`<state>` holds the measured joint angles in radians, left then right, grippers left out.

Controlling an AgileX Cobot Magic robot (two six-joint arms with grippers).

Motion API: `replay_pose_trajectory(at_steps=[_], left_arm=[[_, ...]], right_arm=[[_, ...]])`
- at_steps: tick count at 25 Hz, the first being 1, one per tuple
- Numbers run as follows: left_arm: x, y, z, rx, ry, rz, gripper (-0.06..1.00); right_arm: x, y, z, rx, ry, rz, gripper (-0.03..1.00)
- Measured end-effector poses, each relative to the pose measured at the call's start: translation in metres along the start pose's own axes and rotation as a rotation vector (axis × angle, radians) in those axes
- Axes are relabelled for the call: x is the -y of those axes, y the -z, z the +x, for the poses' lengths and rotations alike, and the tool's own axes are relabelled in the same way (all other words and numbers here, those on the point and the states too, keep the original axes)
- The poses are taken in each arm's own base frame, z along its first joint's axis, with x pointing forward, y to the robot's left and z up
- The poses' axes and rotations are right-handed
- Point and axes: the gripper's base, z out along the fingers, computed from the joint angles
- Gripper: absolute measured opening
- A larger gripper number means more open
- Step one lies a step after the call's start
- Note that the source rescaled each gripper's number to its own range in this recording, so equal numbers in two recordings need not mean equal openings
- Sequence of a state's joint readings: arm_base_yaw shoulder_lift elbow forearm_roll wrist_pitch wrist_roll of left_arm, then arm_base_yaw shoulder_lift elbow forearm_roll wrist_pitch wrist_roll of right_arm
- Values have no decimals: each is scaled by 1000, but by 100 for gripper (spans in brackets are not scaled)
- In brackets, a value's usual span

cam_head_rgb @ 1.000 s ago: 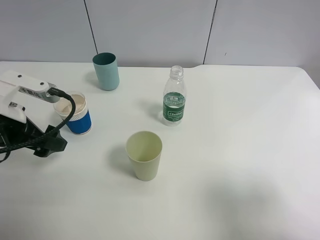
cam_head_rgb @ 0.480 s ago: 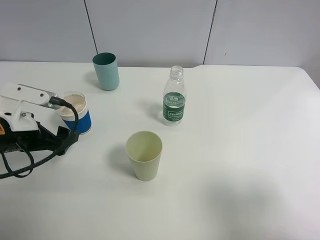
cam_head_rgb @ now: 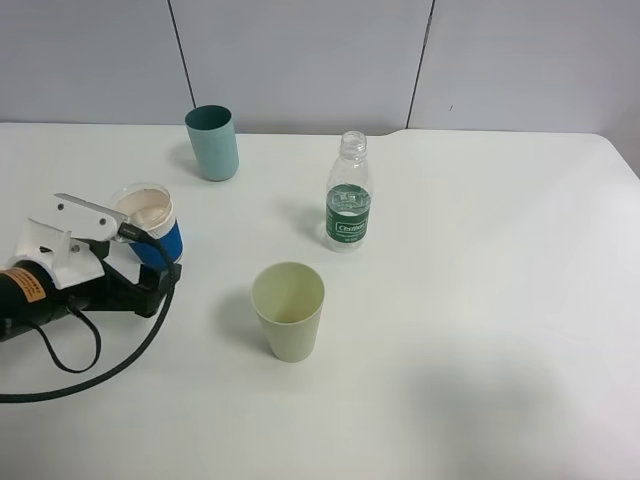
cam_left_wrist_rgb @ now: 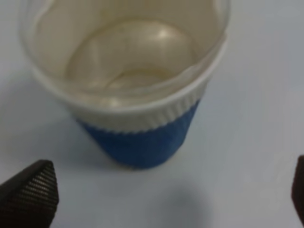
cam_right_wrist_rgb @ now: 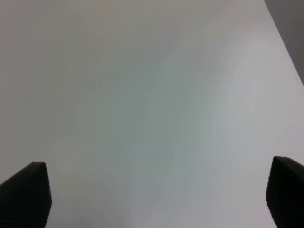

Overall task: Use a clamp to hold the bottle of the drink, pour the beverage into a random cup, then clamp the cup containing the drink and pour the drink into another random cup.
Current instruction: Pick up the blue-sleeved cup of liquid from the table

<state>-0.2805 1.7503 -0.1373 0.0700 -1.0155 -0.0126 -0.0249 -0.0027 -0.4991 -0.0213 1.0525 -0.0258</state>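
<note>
The left gripper [cam_left_wrist_rgb: 164,202], spread wide, faces the white paper cup with a blue ribbed sleeve [cam_left_wrist_rgb: 142,137], upright just ahead of it. The right gripper [cam_right_wrist_rgb: 156,199] gapes wide above the white bench [cam_right_wrist_rgb: 142,95].

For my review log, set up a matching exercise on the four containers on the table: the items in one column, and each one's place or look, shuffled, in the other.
Column one
1. teal cup
2. blue-sleeved cup
3. pale green cup
4. bottle

Column two
A. uncapped, with a green label
B. standing farthest back in the high view
C. standing nearest the front in the high view
D. just ahead of the open left gripper

Pairs: 1-B, 2-D, 3-C, 4-A
</note>
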Motion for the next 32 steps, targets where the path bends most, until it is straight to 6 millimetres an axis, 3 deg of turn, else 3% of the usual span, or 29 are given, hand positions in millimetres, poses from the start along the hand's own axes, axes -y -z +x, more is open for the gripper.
replay_pose_trajectory(at_steps=[10,22,32], left_arm=[[0,-12,18,8,44,4,100],[-23,-11,18,17,130,-97,100],[-18,-21,8,60,82,6,100]], right_arm=[[0,0,0,0,0,0,77],[0,0,0,0,0,0,77],[0,0,0,0,0,0,77]])
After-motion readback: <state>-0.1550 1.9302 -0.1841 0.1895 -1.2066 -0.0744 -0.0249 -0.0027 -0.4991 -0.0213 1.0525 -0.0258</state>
